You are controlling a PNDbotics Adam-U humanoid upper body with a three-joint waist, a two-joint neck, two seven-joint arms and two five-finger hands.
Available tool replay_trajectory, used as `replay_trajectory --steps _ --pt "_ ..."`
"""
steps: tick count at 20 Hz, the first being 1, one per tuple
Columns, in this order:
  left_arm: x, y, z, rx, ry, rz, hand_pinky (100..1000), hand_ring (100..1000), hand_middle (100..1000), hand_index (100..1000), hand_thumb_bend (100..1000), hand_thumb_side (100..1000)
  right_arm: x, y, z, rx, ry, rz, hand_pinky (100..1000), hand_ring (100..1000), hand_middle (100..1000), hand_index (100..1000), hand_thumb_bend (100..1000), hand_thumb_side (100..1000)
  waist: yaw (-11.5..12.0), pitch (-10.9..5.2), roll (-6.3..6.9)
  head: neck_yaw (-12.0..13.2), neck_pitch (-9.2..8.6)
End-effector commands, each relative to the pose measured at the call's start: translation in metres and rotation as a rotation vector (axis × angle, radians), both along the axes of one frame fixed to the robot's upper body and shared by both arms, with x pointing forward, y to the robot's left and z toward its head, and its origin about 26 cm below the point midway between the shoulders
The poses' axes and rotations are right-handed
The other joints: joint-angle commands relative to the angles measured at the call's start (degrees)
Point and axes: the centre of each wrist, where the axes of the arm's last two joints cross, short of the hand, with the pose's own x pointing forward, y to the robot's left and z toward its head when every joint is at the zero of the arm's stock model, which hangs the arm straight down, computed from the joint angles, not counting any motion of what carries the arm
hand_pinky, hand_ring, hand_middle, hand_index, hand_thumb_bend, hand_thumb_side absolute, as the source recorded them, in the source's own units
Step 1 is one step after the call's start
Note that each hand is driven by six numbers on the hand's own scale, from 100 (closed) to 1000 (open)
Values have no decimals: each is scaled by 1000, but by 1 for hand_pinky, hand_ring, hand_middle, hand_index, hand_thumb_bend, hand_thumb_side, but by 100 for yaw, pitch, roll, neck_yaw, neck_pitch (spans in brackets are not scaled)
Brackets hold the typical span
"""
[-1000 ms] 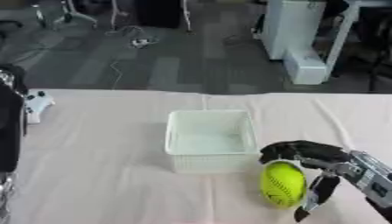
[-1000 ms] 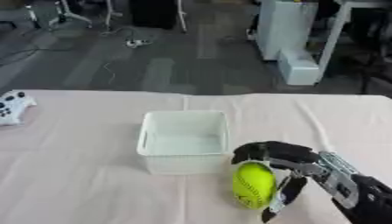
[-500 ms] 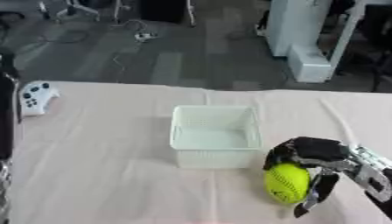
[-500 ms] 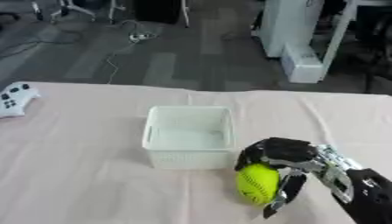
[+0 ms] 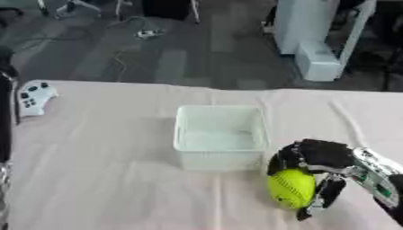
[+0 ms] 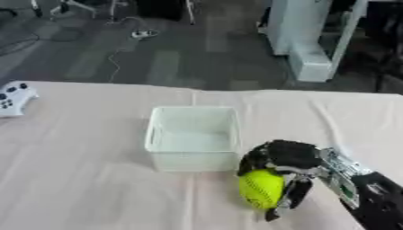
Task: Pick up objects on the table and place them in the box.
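Note:
A yellow-green ball (image 5: pixel 291 188) lies on the beige tablecloth just right of and in front of the white box (image 5: pixel 220 137). My right hand (image 5: pixel 321 158) comes in from the lower right, its black fingers curled over the top of the ball and its thumb down the ball's right side. The box stands open near the middle of the table, with nothing visible inside it. A dark strip of my left arm (image 5: pixel 6 117) runs down the left edge of the left eye view; its hand does not show.
A white game controller (image 5: pixel 34 97) lies at the table's far left. Beyond the table's far edge are grey floor, cables and a white cabinet (image 5: pixel 315 36).
The whole picture has shifted upward, so the camera has tilted. My right hand has closed round the ball beside the box.

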Motion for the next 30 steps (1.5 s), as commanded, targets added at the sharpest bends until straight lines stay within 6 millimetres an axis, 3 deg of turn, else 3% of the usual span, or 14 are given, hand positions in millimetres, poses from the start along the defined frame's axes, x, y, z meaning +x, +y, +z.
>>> replay_trajectory --steps 1,8,20,30 --pt "-3 -1 10 -6 -37 -14 100 299 446 672 161 720 -1 4 9 76 -42 29 100 100 100 100 520 280 10 -56 8 -70 -64" --pt "-3 -1 9 -5 -36 -18 100 299 446 672 160 721 0 6 13 146 -37 38 100 100 100 100 462 251 17 -65 7 -92 -38" --pt "-3 6 0 18 -22 9 100 293 441 673 150 725 0 -32 6 357 148 -90 100 100 100 100 517 221 -180 -236 66 -45 -213" --pt "-4 18 -12 54 -36 57 100 289 437 674 141 730 0 -8 82 530 282 -28 100 100 100 100 533 210 -496 -292 180 38 -536"
